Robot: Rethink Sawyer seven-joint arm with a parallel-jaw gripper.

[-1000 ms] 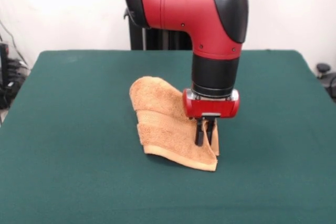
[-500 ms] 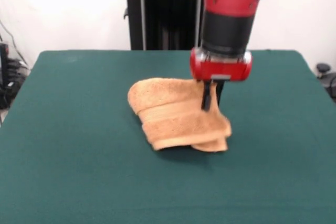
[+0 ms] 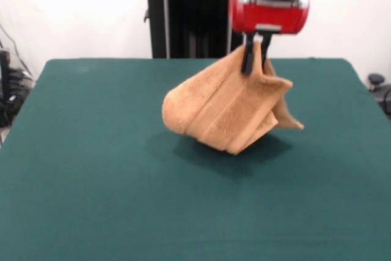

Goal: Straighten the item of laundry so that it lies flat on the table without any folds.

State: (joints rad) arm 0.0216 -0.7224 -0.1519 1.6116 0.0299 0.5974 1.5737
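The red and black hand (image 3: 256,59) has its two dark fingers pinched narrow on an upper edge of the small orange-tan terry-cloth towel (image 3: 229,111), so the cloth hangs from that single grip instead of lying down. Gripping one edge and raising it is probably meant to let the towel's own weight pull its doubled layers apart. Below the hand the towel fans out and down to the left in the front view, with a woven band running across it and a rounded fold at its far lower end; a smaller flap droops to the other side, just under the grip. The lowest part seems to hover over or barely brush the large dark green felt-covered bench (image 3: 79,169), where a shadow sits under it. The folds are plainly not yet out, so the task looks early; laying it flat likely calls for dragging and lowering it.
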